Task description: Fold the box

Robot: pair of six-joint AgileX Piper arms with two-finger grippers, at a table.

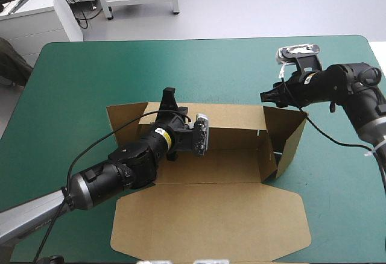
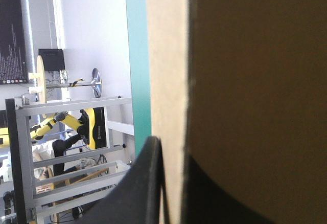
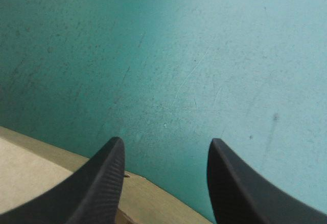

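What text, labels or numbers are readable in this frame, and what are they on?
On the left arm, a yellow sticker: too small to read.
On the right arm, a white sticker: too small to read.
On the box: no print visible.

Table (image 1: 72, 83): one item, overlaid with a teal-green cover. In the high view its far edge is seen straight, and rounded corners are noted at the far left and far right. The cover (image 3: 204, 55) is shown in the right wrist view as a plain matte surface on which fine pale scratches and scattered dark specks are recorded. In the left wrist view only a narrow strip of the cover (image 2: 138, 55) is seen.
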